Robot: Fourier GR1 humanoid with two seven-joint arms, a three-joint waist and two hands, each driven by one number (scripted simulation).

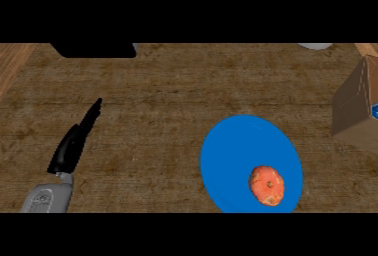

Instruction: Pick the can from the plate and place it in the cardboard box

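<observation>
So, my left hand (pixel 74 145) showing at left side over brown wood-grain counter (pixel 148 100), black fingers straight and together, pointing up-view, holding nothing. Grey forearm (pixel 46 198) coming in from lower edge. Right hand nowhere in view. Round blue plate (pixel 236 150) sits lower right of middle, orange-red lumpy round item (pixel 266 185) lying on its lower right part. Brown cardboard box (pixel 358 107) at right edge, small blue bit (pixel 375 111) showing inside, can't tell what. No can visible on plate.
</observation>
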